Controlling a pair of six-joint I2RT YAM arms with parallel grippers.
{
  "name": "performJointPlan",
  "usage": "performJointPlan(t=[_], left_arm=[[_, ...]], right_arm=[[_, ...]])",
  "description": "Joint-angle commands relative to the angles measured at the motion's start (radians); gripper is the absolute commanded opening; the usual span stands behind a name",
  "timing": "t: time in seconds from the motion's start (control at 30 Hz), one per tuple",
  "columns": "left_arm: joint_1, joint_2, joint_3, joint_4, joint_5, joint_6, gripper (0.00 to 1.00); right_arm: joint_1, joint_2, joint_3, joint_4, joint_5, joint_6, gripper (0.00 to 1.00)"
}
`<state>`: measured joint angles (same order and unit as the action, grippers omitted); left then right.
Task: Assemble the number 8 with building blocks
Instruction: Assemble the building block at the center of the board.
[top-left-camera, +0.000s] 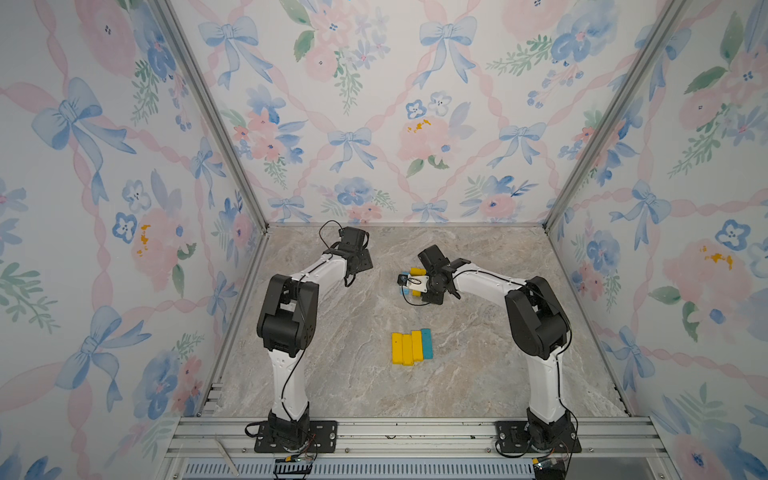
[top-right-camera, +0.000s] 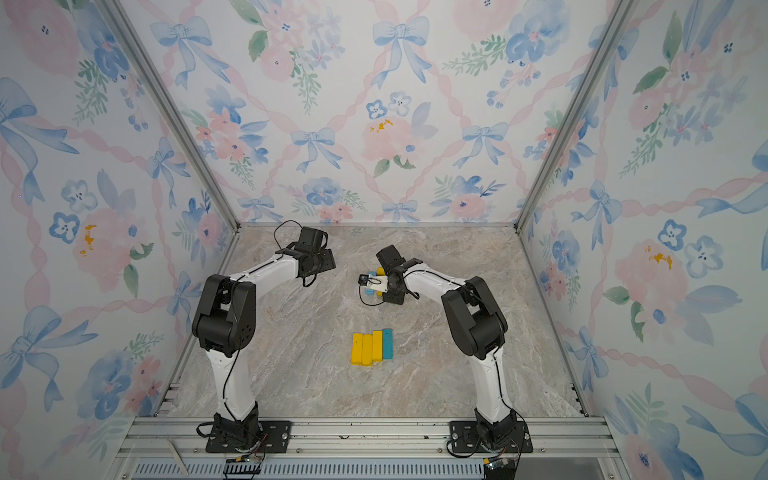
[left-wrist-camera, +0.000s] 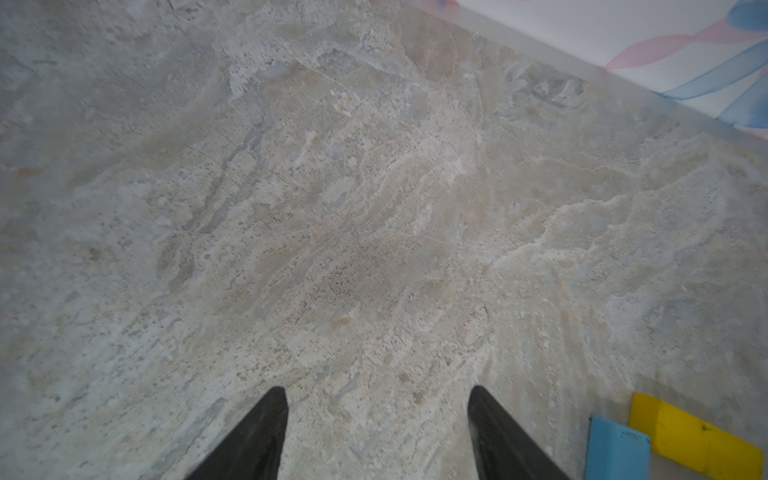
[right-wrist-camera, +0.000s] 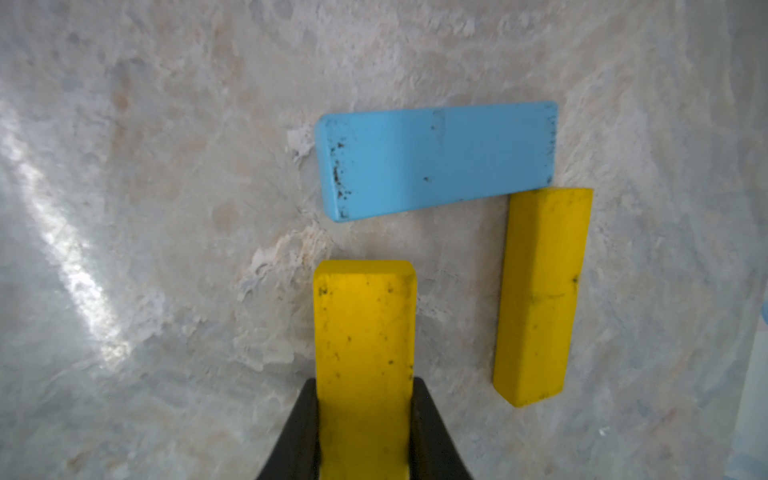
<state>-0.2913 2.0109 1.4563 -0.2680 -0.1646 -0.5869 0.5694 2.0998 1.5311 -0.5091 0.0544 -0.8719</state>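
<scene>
My right gripper (right-wrist-camera: 365, 380) is shut on a yellow block (right-wrist-camera: 365, 332), held lengthwise between the jaws. Just beyond its free end, with a small gap, lies a light blue block (right-wrist-camera: 436, 160) set crosswise. That blue block's other end meets the end of a second yellow block (right-wrist-camera: 540, 291) lying parallel to the held one. In both top views this group sits at mid-table under the right wrist (top-left-camera: 417, 284). My left gripper (left-wrist-camera: 378, 390) is open over bare table at the back left, with nothing between its fingers.
Three yellow blocks (top-left-camera: 406, 349) and a teal block (top-left-camera: 427, 344) lie side by side in a row nearer the front (top-right-camera: 372, 347). The light blue block (left-wrist-camera: 617, 453) and a yellow one (left-wrist-camera: 694, 436) show at the left wrist view's corner. Walls enclose the marble table (top-left-camera: 332, 374).
</scene>
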Motion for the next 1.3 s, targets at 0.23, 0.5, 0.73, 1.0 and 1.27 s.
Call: performJointPlan(t=[0.23,0.5,0.73,1.0,1.27], left_arm=[[0.001,-0.009,-0.005,-0.015,-0.008,0.016,0.71],[0.0,-0.008,-0.009,-0.016,-0.01,0.021,0.71],[0.002,-0.01,-0.014,-0.016,-0.014,0.022,0.71],[0.002,-0.003,-0.013,-0.013,-0.013,0.024,0.7],[0.004,-0.003,-0.018,-0.013,-0.014,0.026,0.7]], right_arm=[[-0.005,0.029,0.041,-0.086,-0.066,-0.01,0.28],[0.007,0.076,0.091,-0.131,-0.074,-0.018,0.33],[0.015,0.094,0.112,-0.146,-0.076,-0.023,0.34],[0.012,0.096,0.113,-0.177,-0.083,-0.017,0.43],[0.012,0.11,0.127,-0.176,-0.075,-0.018,0.41]])
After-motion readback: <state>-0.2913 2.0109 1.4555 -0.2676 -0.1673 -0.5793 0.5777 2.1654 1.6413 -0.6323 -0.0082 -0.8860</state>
